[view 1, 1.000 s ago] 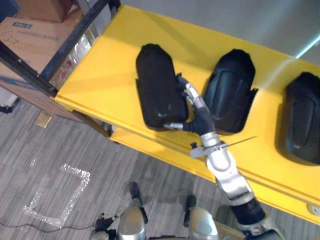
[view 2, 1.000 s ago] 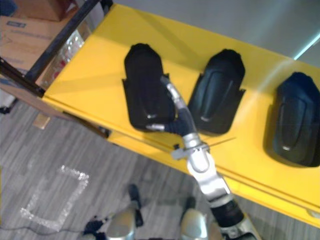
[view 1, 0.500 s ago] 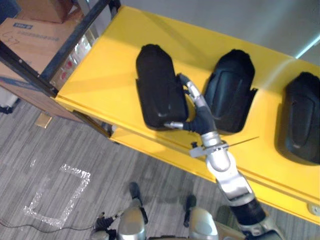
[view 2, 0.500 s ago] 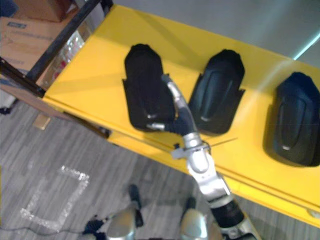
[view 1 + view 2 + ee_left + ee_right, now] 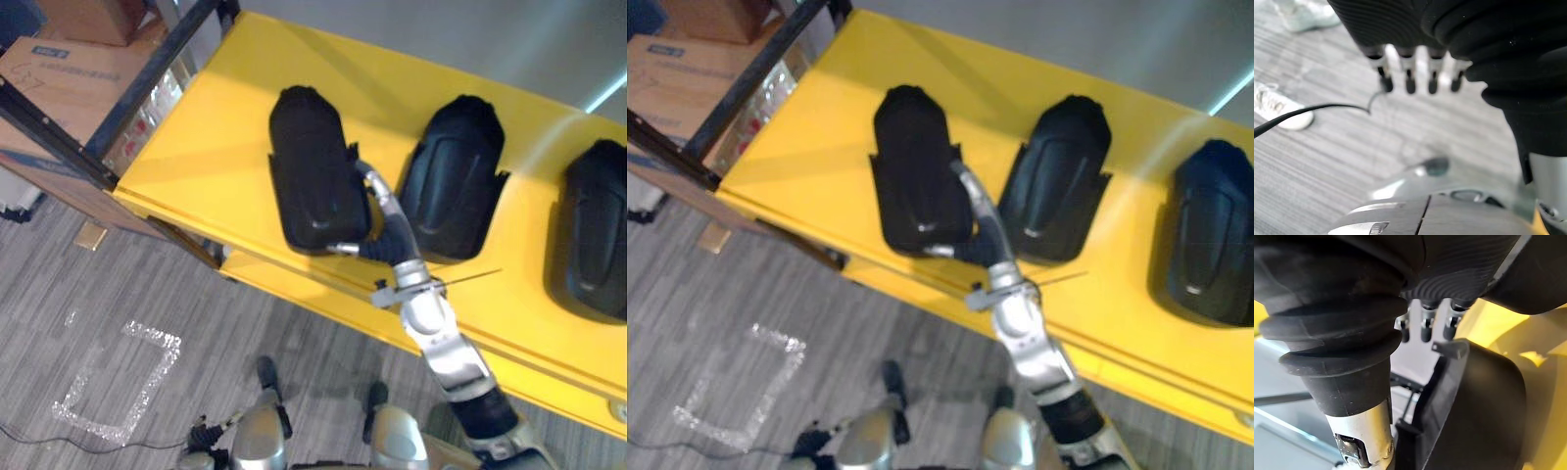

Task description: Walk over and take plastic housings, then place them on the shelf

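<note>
Currently, status of items on the yellow shelf [image 5: 196, 147]:

- Left housing [image 5: 312, 171]: black plastic, lying flat towards the shelf's left end, its near end close to the near edge. Same spot on the shelf as a second ago; the slight shift of the whole view is the camera's.
- Middle housing [image 5: 453, 176] and right housing [image 5: 598, 230]: flat, side by side further along the shelf, apart from each other. Unchanged.
- Right robot hand [image 5: 390, 235]: against the left housing's right flank, fingers laid fairly straight along that flank, thumb reaching under the near right corner. Not clenched; it looks like an open hand touching the part, not a closed grasp. Over the last second it has sunk a little and tilted, fingertips lower on the flank.
- Left robot hand [image 5: 1408, 81]: hanging over the grey floor [image 5: 147, 294], fingers relaxed, holding nothing.
- Cardboard box [image 5: 69, 73]: beyond the shelf's left end. Not involved.

Assessment: the left housing appears set down and at rest. The hand is lowering beside it, not letting go, so this placement seems not quite complete.
</note>
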Robot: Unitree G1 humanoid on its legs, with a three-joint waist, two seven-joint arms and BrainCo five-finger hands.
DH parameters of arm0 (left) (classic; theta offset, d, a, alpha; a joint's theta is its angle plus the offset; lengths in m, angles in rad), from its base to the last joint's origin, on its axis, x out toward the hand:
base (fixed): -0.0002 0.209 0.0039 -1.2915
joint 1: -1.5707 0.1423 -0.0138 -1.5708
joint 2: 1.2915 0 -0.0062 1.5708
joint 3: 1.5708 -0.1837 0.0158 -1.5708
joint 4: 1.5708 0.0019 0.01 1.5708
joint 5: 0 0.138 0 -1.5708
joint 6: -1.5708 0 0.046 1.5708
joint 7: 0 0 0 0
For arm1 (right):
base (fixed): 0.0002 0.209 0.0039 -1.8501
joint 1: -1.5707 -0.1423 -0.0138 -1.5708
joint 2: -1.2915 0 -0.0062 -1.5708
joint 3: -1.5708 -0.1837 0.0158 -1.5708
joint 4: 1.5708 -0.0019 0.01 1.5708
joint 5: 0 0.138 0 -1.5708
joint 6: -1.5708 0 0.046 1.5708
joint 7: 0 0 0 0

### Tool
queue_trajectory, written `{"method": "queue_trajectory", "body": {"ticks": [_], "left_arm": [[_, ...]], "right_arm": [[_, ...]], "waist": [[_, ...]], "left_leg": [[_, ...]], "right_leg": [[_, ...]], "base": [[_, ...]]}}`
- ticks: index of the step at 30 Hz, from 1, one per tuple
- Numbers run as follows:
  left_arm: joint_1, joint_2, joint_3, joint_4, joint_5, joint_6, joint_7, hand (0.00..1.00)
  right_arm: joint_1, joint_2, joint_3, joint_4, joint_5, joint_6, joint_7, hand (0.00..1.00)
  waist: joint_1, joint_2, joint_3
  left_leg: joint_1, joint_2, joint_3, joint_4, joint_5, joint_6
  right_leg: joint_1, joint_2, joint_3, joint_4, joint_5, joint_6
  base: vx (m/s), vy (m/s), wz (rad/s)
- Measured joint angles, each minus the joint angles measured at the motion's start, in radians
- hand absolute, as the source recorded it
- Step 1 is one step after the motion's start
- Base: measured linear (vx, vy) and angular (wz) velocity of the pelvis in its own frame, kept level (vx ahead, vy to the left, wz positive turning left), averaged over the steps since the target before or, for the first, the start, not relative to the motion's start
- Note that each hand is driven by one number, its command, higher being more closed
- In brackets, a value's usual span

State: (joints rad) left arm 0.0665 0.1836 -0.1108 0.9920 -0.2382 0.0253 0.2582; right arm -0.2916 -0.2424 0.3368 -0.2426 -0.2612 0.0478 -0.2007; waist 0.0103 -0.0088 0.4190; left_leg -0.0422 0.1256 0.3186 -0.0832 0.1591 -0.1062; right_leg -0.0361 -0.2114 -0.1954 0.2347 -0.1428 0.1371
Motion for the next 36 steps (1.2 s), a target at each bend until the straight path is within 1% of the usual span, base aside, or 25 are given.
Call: {"method": "queue_trajectory", "body": {"ticks": [15,24,26,30,36], "left_arm": [[0.0,0.0,-0.001,-0.001,0.0,0.0,0.0,0.0],[0.0,0.001,-0.001,-0.004,0.001,0.0,0.0,0.0],[0.0,0.001,-0.001,-0.003,0.001,0.0,0.0,0.0],[0.0,0.001,-0.001,-0.004,0.003,0.0,0.0,0.0],[0.0,0.001,-0.002,-0.003,0.003,0.0,0.0,0.0]], "right_arm": [[-0.004,0.0,0.001,0.02,-0.002,0.004,0.001,0.0],[-0.009,0.0,0.008,0.02,0.003,-0.003,0.011,0.0],[-0.014,-0.002,0.019,0.02,0.003,-0.007,0.016,0.0],[-0.026,-0.003,0.03,0.019,0.003,-0.029,0.048,0.0],[-0.035,-0.005,0.051,0.014,0.003,-0.042,0.072,0.0]], "waist": [[0.0,0.0,0.0],[0.0,0.0,0.0],[0.0,0.0,0.0],[0.0,0.0,0.0],[0.0,0.0,0.0]], "left_leg": [[-0.002,0.0,0.0,0.0,0.0,0.0],[-0.001,0.0,0.0,0.0,0.0,0.0],[-0.001,0.0,0.0,0.0,0.0,0.0],[0.0,0.0,0.0,0.0,0.0,0.0],[0.001,0.0,-0.003,0.0,0.0,0.0]], "right_leg": [[0.0,0.0,-0.001,-0.001,0.0,0.0],[0.0,0.0,0.0,-0.001,0.0,0.0],[0.0,0.0,0.0,-0.001,0.0,0.0],[0.002,0.0,0.0,-0.001,0.0,0.0],[0.004,0.0,-0.002,0.0,0.0,0.0]], "base": [[0.0,0.0,0.0],[0.0,0.0,0.0],[0.0,0.0,0.0],[0.0,0.0,0.0],[0.0,0.0,0.0]]}}
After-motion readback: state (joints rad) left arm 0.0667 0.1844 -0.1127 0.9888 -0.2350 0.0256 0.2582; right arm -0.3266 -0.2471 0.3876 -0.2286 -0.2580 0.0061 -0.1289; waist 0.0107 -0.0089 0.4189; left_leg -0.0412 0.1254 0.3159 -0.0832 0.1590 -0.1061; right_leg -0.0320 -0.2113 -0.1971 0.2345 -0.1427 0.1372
